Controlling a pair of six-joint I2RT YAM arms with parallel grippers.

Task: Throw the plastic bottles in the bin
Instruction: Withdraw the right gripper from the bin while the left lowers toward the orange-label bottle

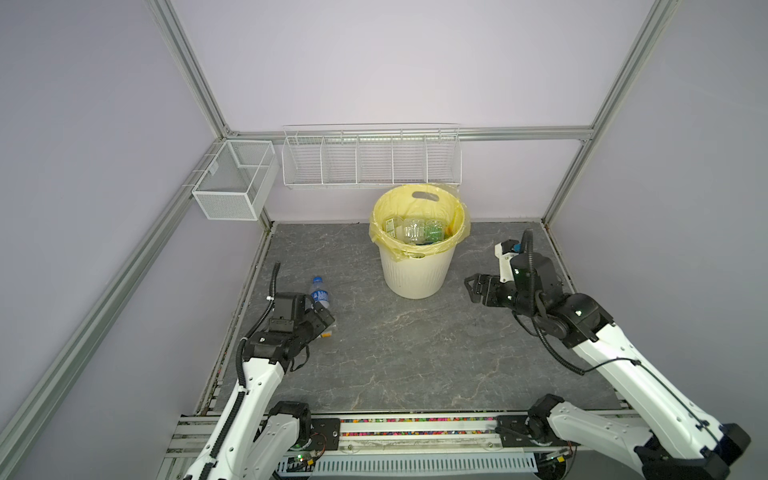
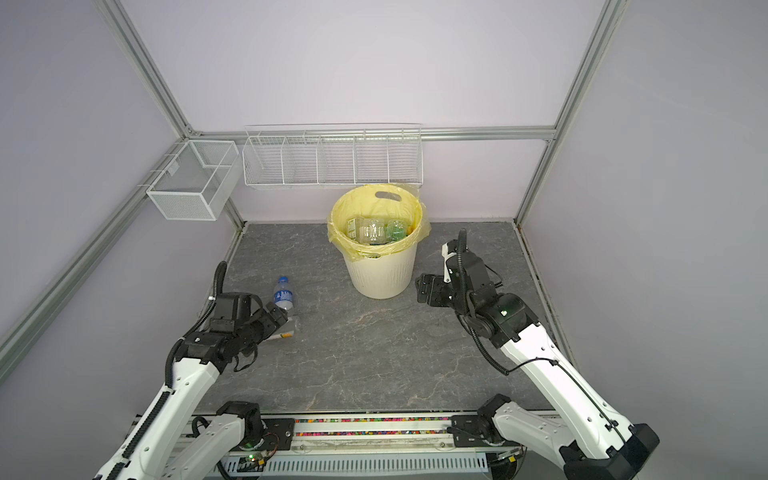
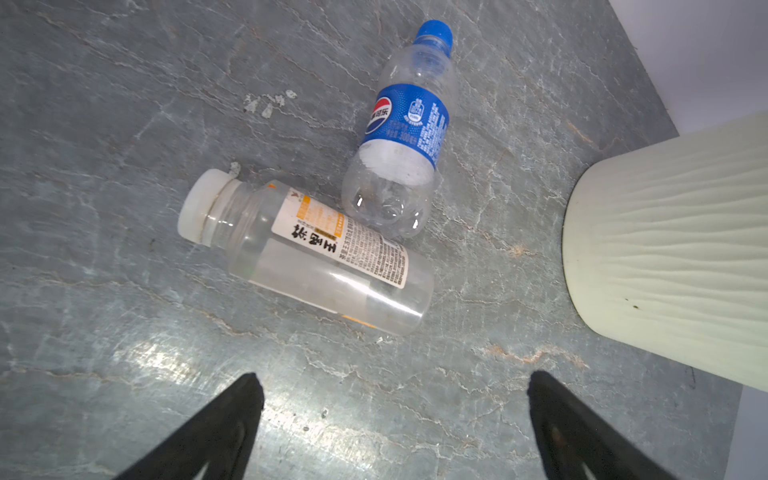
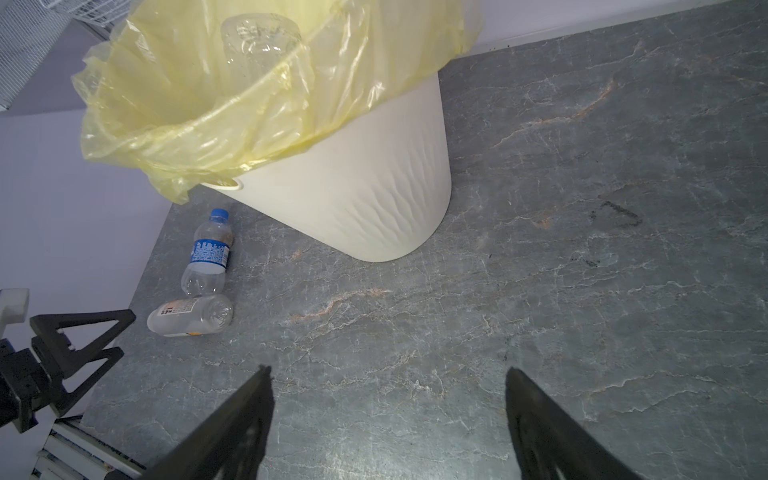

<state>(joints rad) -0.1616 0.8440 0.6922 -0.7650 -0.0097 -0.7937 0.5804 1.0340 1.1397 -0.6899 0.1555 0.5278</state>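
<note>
Both pairs of my jaws stand wide apart, holding nothing. Two bottles lie on the desk [image 1: 395,353] on my left side, apart from the bin [image 1: 415,274]: a blue-label bottle [image 3: 401,133] with a blue cap, and nearer my left jaws a white-cap bottle [image 3: 307,257] with an orange and white label. Other bottles [image 1: 415,230] are in the bin.

Both look empty, so I judge them very light. The thin clear walls should dent under a hard squeeze, and they are smooth and round enough to roll or squirt out. I would take the white-cap one first, across its straight middle where the label sits (not the neck or the rounded base). It lies nearly along the line between my left jaws, so I reckon the wrist must turn before closing.

The blue-label bottle's base seems to touch the white-cap bottle's side, so a jaw coming down there may knock it rolling.

The bin's mouth is open, with a yellow bag [image 4: 208,104] draped loosely over the rim, which could snag a low pass. My right jaws hover beside the bin on its other side, well apart from the two bottles. Wire baskets [image 1: 370,162] hang on the wall behind and above the bin.
</note>
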